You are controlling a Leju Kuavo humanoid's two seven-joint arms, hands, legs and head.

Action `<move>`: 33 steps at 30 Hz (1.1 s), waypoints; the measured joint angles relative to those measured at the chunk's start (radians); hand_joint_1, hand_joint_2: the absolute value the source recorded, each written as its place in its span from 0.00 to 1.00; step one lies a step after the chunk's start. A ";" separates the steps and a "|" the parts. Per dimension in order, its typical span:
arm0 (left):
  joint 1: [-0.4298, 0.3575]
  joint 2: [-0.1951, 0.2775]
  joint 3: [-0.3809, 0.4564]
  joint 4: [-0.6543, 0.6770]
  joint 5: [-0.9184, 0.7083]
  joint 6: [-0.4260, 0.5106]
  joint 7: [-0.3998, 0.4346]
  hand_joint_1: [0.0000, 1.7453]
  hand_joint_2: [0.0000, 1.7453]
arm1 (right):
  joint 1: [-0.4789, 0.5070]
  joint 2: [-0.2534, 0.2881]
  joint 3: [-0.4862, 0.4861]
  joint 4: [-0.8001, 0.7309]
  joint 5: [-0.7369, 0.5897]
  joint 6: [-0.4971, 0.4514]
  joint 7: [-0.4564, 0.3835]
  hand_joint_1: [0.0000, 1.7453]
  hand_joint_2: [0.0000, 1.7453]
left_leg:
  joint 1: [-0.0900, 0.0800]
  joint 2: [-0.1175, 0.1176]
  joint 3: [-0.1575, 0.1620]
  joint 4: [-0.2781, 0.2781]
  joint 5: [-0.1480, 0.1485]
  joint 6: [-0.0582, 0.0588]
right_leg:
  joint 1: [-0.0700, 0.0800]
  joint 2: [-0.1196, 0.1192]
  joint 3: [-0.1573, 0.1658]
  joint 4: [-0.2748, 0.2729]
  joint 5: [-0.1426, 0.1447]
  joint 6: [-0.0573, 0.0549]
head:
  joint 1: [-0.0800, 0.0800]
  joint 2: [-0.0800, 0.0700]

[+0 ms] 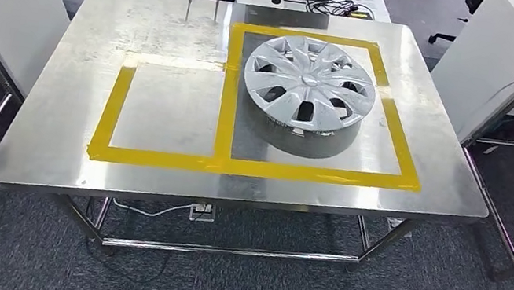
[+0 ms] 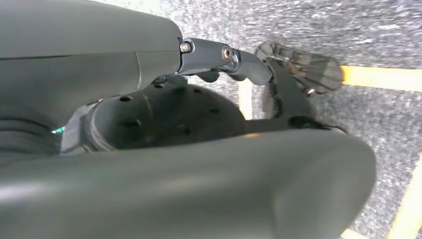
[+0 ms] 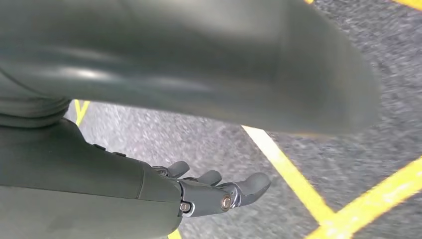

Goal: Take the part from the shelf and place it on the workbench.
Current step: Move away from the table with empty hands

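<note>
The silver wheel cover (image 1: 309, 82) lies face up inside the larger yellow-taped square (image 1: 397, 135) on the steel workbench (image 1: 61, 150), toward two o'clock from the table's middle, so the placing looks done. Both arms hang over the carpet: the right hand (image 3: 219, 191) holds nothing, its fingers loosely extended, and the left hand (image 2: 234, 62) likewise appears empty. The risk I judge is a lifting arm clipping the table's near edge and jolting the cover out of place.
</note>
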 joint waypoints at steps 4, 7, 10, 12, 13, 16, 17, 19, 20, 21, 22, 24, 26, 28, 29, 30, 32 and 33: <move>0.000 -0.002 0.000 0.000 0.007 0.009 -0.043 0.00 0.00 | 0.005 0.002 0.000 0.004 -0.016 0.004 0.013 0.00 0.00 | -0.002 0.038 -0.007 -0.004 0.012 0.038 | -0.004 0.004 -0.025 0.009 -0.003 0.020 | 0.013 0.000; 0.000 -0.003 0.000 -0.001 0.016 0.011 -0.071 0.00 0.00 | 0.006 0.004 0.000 0.008 -0.026 0.003 0.031 0.00 0.00 | -0.006 0.077 -0.022 -0.005 0.026 0.054 | -0.004 -0.061 -0.074 0.156 -0.116 0.022 | 0.035 0.000; 0.004 -0.004 0.000 -0.001 0.025 0.017 -0.081 0.00 0.00 | 0.006 0.012 0.000 0.010 -0.030 -0.001 0.054 0.00 0.00 | -0.014 0.123 -0.038 -0.001 0.033 0.057 | -0.002 -0.077 -0.096 0.292 -0.194 0.021 | 0.050 0.000; 0.003 -0.004 0.000 -0.001 0.028 0.019 -0.084 0.00 0.00 | 0.009 0.016 0.000 0.011 -0.030 -0.005 0.065 0.00 0.00 | -0.021 0.152 -0.038 0.000 0.033 0.057 | 0.006 -0.089 -0.023 0.207 -0.155 0.009 | 0.054 0.000; 0.002 -0.005 0.000 -0.001 0.029 0.020 -0.085 0.00 0.00 | 0.010 0.017 0.000 0.012 -0.030 -0.006 0.068 0.00 0.00 | -0.023 0.166 -0.037 0.000 0.033 0.056 | 0.012 -0.107 0.025 0.130 -0.130 -0.003 | 0.056 0.000; -0.003 -0.008 0.001 -0.002 0.031 0.022 -0.084 0.00 0.00 | 0.005 0.019 0.000 0.012 -0.030 -0.008 0.072 0.00 0.00 | -0.026 0.199 -0.033 -0.001 0.033 0.048 | 0.028 -0.145 0.090 0.004 -0.097 -0.026 | 0.051 0.000; -0.003 -0.008 0.001 -0.002 0.033 0.024 -0.077 0.00 0.00 | 0.005 0.020 0.000 0.012 -0.031 -0.007 0.071 0.00 0.00 | -0.025 0.208 -0.028 -0.003 0.035 0.043 | 0.031 -0.139 0.087 0.002 -0.094 -0.029 | 0.050 0.000; -0.005 -0.007 0.001 -0.002 0.037 0.030 -0.052 0.00 0.00 | 0.010 0.022 0.000 0.014 -0.032 -0.003 0.063 0.00 0.00 | -0.025 0.203 -0.023 -0.001 0.032 0.031 | 0.028 -0.121 0.095 -0.018 -0.077 -0.033 | 0.053 0.000; -0.005 -0.007 0.001 -0.002 0.039 0.032 -0.039 0.00 0.00 | 0.011 0.023 0.000 0.015 -0.033 -0.001 0.057 0.00 0.00 | -0.024 0.176 -0.030 0.013 0.020 0.025 | 0.023 -0.112 0.102 -0.028 -0.067 -0.036 | 0.053 0.000; -0.005 -0.007 0.001 -0.002 0.040 0.033 -0.027 0.00 0.00 | 0.010 0.026 0.000 0.016 -0.033 0.002 0.052 0.00 0.00 | -0.023 0.140 -0.047 0.048 -0.002 0.020 | 0.018 -0.101 0.106 -0.038 -0.057 -0.039 | 0.050 0.000; -0.004 -0.006 0.001 -0.002 0.040 0.034 -0.020 0.00 0.00 | 0.008 0.028 0.000 0.016 -0.033 0.004 0.048 0.00 0.00 | -0.018 0.101 -0.072 0.101 -0.031 0.015 | 0.014 -0.092 0.105 -0.041 -0.051 -0.040 | 0.045 0.000; 0.001 -0.006 0.001 -0.002 0.040 0.036 -0.008 0.00 0.00 | 0.005 0.032 0.000 0.016 -0.034 0.005 0.042 0.00 0.00 | -0.010 0.067 -0.134 0.232 -0.082 0.005 | 0.011 -0.064 0.097 -0.040 -0.045 -0.041 | 0.033 0.000; 0.003 -0.005 0.001 -0.002 0.034 0.037 0.000 0.00 0.00 | 0.006 0.036 0.000 0.017 -0.036 0.006 0.039 0.00 0.00 | -0.004 0.062 -0.162 0.281 -0.078 -0.002 | 0.007 -0.035 0.091 -0.034 -0.044 -0.038 | 0.024 0.000; 0.004 -0.004 0.000 -0.001 0.014 0.038 0.007 0.00 0.00 | 0.006 0.039 0.000 0.018 -0.038 0.006 0.037 0.00 0.00 | 0.004 0.049 -0.119 0.179 -0.006 -0.011 | -0.001 -0.004 0.087 -0.023 -0.048 -0.027 | 0.019 0.000; 0.004 -0.004 -0.003 -0.001 -0.001 0.037 0.007 0.00 0.00 | 0.006 0.040 0.000 0.018 -0.039 0.005 0.036 0.00 0.00 | 0.009 0.026 -0.088 0.110 0.022 -0.016 | -0.004 0.010 0.083 -0.015 -0.051 -0.019 | 0.016 0.000; 0.003 -0.004 -0.007 -0.001 -0.021 0.037 0.001 0.00 0.00 | 0.006 0.041 0.000 0.019 -0.039 0.004 0.036 0.00 0.00 | 0.014 0.005 -0.064 0.054 0.040 -0.017 | -0.006 0.025 0.073 -0.004 -0.055 -0.010 | 0.011 0.000; 0.000 -0.007 -0.017 -0.001 -0.062 0.037 -0.022 0.00 0.00 | 0.004 0.042 0.000 0.019 -0.039 0.003 0.036 0.00 0.00 | 0.016 -0.019 -0.046 0.015 0.037 -0.010 | -0.007 0.044 0.052 0.006 -0.057 0.006 | 0.007 0.000; -0.001 -0.009 -0.024 -0.002 -0.082 0.040 -0.037 0.00 0.00 | 0.006 0.043 0.000 0.019 -0.037 0.002 0.034 0.00 0.00 | 0.015 -0.009 -0.045 0.014 0.038 0.000 | -0.009 0.055 0.043 0.007 -0.055 0.013 | 0.008 0.000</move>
